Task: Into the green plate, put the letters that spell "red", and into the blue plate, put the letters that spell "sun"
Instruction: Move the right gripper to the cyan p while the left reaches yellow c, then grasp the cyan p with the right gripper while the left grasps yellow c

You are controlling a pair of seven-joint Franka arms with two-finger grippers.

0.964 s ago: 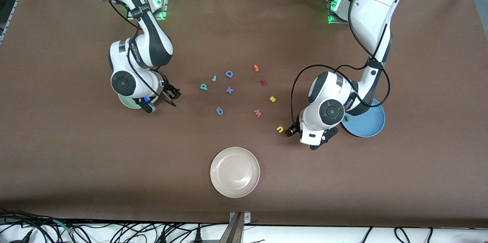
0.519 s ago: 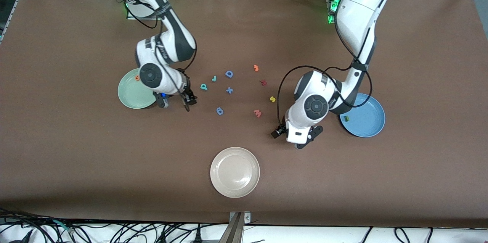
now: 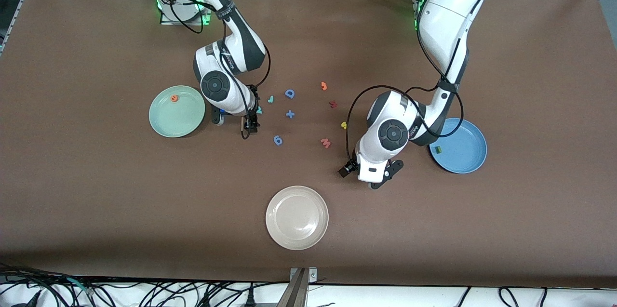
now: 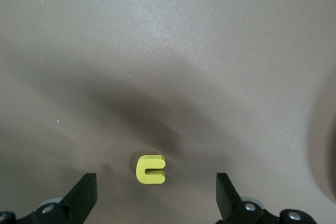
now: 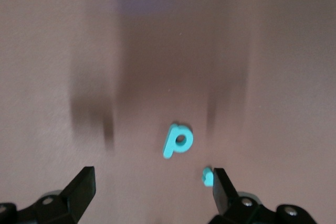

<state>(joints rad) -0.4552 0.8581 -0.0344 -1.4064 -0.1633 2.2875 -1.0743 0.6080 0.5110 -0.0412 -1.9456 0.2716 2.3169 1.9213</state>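
Right now the left gripper point(image 4: 152, 198) hangs with its fingers spread wide and nothing between them, low over the bare tabletop with the yellow "u" point(image 4: 150, 169) lying flat just ahead of the gap. Out from there, the yellow "s" point(image 3: 343, 125) sits on the table beside that arm's wrist, and the blue plate point(image 3: 465, 157) lies toward the left arm's end with the dark green "n" point(image 3: 436, 149) already on it. The right gripper point(image 5: 152, 195) is likewise released and empty, over the teal "p" point(image 5: 178, 140), which lies flat on the table; a second teal bit shows by one finger, too little of it to name. In the front view the thin teal "r" point(image 3: 271, 100) lies close by, next to the blue capital "D" point(image 3: 289, 93). The green plate point(image 3: 166, 121) sits toward the right arm's end, with the orange "e" point(image 3: 174, 98) on it near the rim. A cream-white plate point(image 3: 297, 237) lies nearest the front camera.
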